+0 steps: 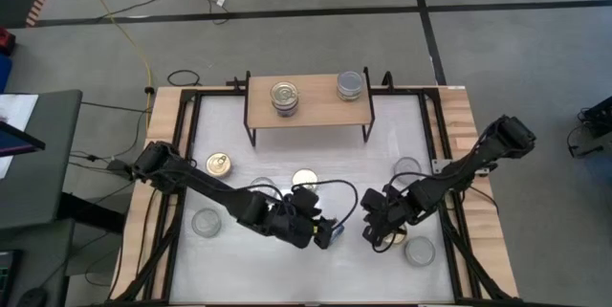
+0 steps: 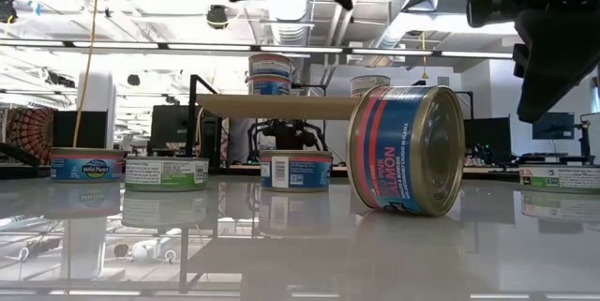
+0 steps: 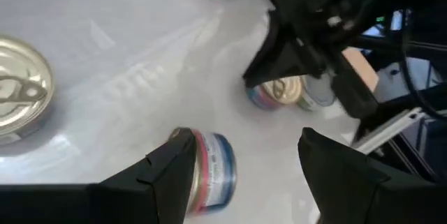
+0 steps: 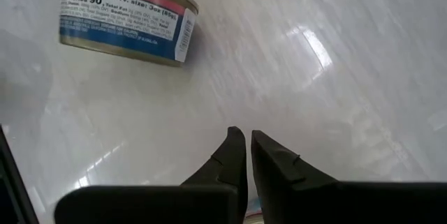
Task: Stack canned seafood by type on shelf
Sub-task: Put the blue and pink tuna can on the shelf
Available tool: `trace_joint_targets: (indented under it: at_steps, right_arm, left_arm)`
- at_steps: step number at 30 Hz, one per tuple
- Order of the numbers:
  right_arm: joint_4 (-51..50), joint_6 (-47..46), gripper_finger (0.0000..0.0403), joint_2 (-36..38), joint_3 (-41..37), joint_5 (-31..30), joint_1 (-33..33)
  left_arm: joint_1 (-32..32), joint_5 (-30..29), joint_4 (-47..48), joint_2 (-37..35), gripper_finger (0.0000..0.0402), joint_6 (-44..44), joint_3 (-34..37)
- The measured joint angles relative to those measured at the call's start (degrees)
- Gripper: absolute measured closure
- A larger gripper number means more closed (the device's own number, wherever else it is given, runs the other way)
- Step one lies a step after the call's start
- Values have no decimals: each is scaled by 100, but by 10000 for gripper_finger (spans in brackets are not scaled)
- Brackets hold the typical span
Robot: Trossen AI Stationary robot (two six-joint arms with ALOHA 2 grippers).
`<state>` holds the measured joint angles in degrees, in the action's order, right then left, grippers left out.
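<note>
High view: the shelf (image 1: 308, 114) is seen at upper centre of the frame, with a gold-lidded stack (image 1: 284, 97) toward its left and a silver-lidded stack (image 1: 351, 84) toward its right, types evidently kept apart. More tins are scattered on the white bench (image 1: 316, 159) below. The left tool (image 1: 328, 231) is placed at lower centre over a tipped can (image 1: 337, 234); the right tool (image 1: 378, 233) is parked just to its right. Low view: the tipped can (image 2: 410, 149) is seen right of centre, balanced on its rim, lid facing right; it probably must be righted or gripped across its faces. Left wrist view: the left tool's fingers (image 3: 164, 165) are spread, the can (image 3: 211, 169) lying against one, nothing pinched. Right wrist view: the right tool (image 4: 246, 155) is pressed together and empty, the tipped can (image 4: 126, 16) at upper left.
</note>
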<state>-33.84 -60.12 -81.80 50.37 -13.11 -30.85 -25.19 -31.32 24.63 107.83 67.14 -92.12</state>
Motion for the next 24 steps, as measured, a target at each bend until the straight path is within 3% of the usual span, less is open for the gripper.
trace_joint_targets:
  at_steps: [11, 17, 24]
  right_arm:
    - [-6, -139, 349, 0, 0, -53, -16]
    - [16, -200, 349, 0, 0, -52, -26]
    - [30, -304, 349, 0, 0, -52, -24]
  left_arm:
    - [15, 739, -921, 947, 162, 410, -120]
    - [15, 575, 249, 1144, 162, 163, -949]
    - [16, 295, 763, 1145, 162, -182, -1143]
